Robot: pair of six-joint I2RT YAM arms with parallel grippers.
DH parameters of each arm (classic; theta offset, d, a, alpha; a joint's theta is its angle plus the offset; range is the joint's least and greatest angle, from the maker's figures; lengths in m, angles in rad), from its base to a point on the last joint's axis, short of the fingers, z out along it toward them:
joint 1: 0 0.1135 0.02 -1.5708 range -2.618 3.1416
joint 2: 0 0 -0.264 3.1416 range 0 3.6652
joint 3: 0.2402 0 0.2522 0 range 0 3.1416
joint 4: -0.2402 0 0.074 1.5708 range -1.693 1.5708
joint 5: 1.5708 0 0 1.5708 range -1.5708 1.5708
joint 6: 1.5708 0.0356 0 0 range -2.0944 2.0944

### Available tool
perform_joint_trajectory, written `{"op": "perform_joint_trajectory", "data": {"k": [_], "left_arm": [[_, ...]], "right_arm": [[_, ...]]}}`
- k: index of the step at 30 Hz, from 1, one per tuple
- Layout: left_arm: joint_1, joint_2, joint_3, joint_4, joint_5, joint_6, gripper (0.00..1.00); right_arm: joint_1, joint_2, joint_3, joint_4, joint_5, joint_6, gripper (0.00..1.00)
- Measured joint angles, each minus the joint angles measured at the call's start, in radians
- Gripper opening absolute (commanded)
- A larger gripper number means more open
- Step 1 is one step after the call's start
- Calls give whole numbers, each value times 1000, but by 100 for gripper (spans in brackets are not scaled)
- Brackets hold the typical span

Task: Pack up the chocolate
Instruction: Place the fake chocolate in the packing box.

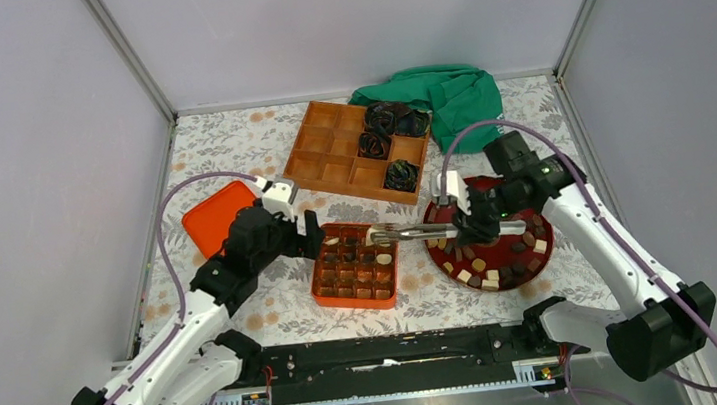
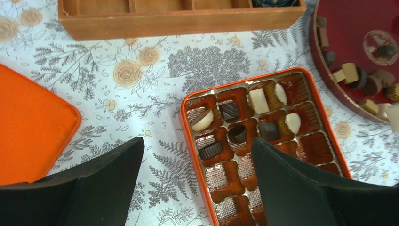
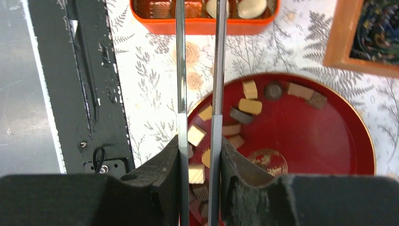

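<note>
top external: floral tablecloth (image 1: 227,141), lilac walls (image 1: 24,117)

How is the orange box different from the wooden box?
The orange box is smaller, with many little pockets; the wooden box is bigger, with fewer, larger compartments. The orange box holds small chocolates, while the wooden box holds black crinkled bundles. The wooden box sits farther back than the orange box, beside the green cloth. Both are rectangular and split into sections.

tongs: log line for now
right claw: shut on tongs | tongs tips: over orange box | left claw: open beside box | red plate: holds chocolates
</note>
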Motion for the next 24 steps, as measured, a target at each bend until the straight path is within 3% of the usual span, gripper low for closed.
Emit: {"op": "perform_joint_trajectory", "data": {"k": [4, 6, 11, 20, 24], "left_arm": [[9, 93, 0, -1, -8, -40, 72], [16, 140, 0, -2, -11, -56, 69], [37, 218, 2, -8, -2, -84, 69], [45, 218, 5, -8, 21, -94, 69], [48, 217, 6, -8, 27, -95, 69]], "right_arm": [[86, 34, -9, 52, 6, 39, 0], [114, 44, -23, 76, 29, 48, 0], [179, 48, -89, 101, 103, 61, 0], [235, 75, -141, 123, 213, 74, 5], [243, 87, -155, 128, 243, 80, 14]]}}
